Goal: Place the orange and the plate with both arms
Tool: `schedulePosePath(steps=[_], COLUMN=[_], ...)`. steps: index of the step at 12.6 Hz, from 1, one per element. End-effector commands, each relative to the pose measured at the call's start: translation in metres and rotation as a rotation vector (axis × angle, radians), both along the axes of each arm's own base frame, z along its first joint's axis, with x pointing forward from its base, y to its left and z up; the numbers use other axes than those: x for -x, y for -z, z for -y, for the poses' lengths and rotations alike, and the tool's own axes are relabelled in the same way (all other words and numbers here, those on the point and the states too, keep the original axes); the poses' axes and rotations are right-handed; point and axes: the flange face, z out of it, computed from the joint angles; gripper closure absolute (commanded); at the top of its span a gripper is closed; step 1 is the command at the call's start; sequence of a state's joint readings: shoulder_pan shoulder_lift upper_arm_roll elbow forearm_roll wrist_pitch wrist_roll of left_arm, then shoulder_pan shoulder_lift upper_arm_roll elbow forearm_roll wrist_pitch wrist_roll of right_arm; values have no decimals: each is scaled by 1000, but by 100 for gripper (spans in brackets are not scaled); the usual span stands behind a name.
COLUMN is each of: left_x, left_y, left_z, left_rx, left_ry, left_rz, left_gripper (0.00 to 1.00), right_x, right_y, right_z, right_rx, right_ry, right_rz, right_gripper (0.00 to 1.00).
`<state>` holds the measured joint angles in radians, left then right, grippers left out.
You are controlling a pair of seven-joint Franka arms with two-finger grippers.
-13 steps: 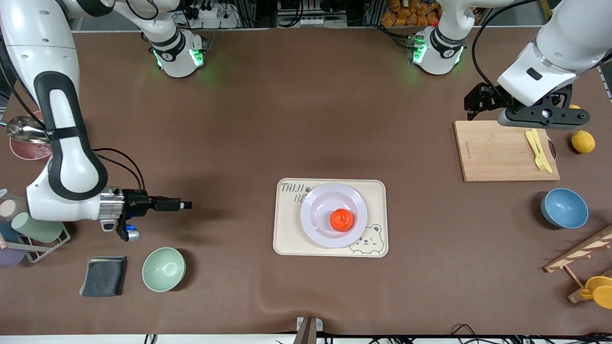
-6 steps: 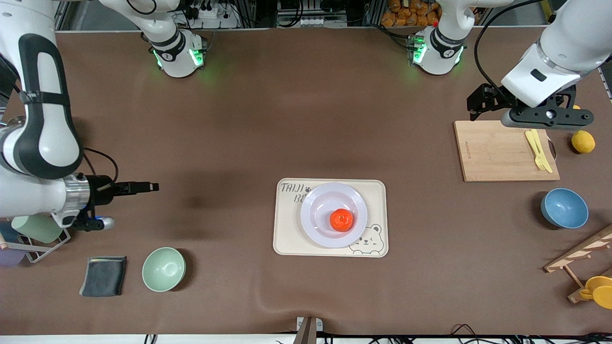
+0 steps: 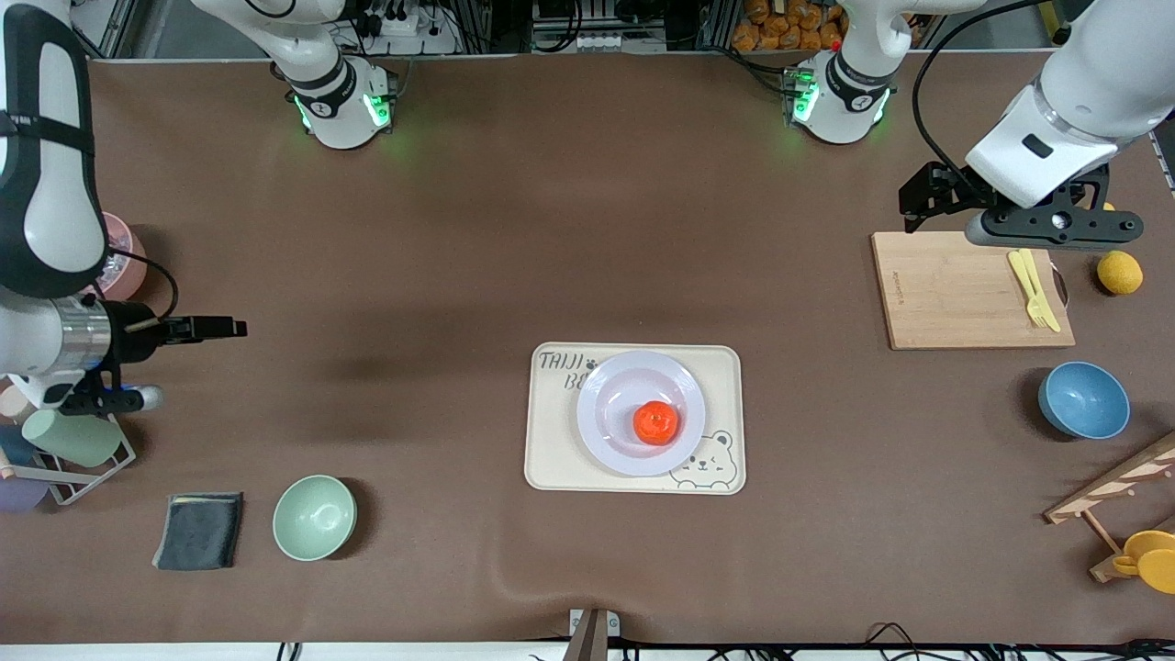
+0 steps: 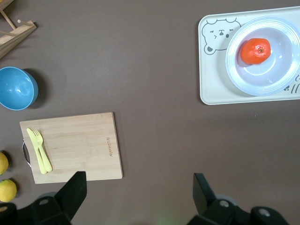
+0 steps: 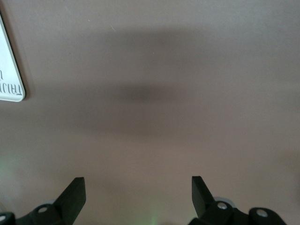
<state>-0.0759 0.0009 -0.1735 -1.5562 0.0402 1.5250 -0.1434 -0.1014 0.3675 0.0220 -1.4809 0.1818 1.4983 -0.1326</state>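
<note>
Resting in the middle of the front view, a little below centre, the orange (image 3: 655, 422) sits on the plate (image 3: 606, 404), off the plate's middle toward the lower edge of the frame. The plate lies flat on the bear-printed tray (image 3: 551, 459).

The right arm's jaws hang wide open and empty over bare tabletop (image 3: 459, 229) at mid-height of the frame, toward the right arm's end. The left arm's jaws, equally spread and empty, hover in the upper part of the frame at the cutting board's (image 3: 955, 289) upper corner.

The placing looks done, so I judge the main risk is disturbance. A low sweep by either arm could nudge the tray, and the round fruit on glossy glaze would probably roll off. The left arm could also clip the board or the yellow fork (image 3: 1034, 289) lying on it.
</note>
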Motion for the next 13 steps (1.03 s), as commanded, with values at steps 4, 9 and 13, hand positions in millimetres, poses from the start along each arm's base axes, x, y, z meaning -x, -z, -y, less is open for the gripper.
schedulePosePath(steps=[4, 9, 13], left_x=[1, 0, 0], left_y=[-2, -2, -3], left_z=[-2, -3, -5], left_rx=[7, 12, 6], left_ry=[-7, -10, -7], left_rz=[-11, -12, -10], left_gripper=[0, 0, 0], right_x=[93, 114, 87], right_y=[-23, -34, -105], right_z=[-5, -7, -18], right_rx=[57, 75, 125], right_ry=[34, 56, 129], right_rz=[102, 174, 298], right_gripper=[0, 0, 0])
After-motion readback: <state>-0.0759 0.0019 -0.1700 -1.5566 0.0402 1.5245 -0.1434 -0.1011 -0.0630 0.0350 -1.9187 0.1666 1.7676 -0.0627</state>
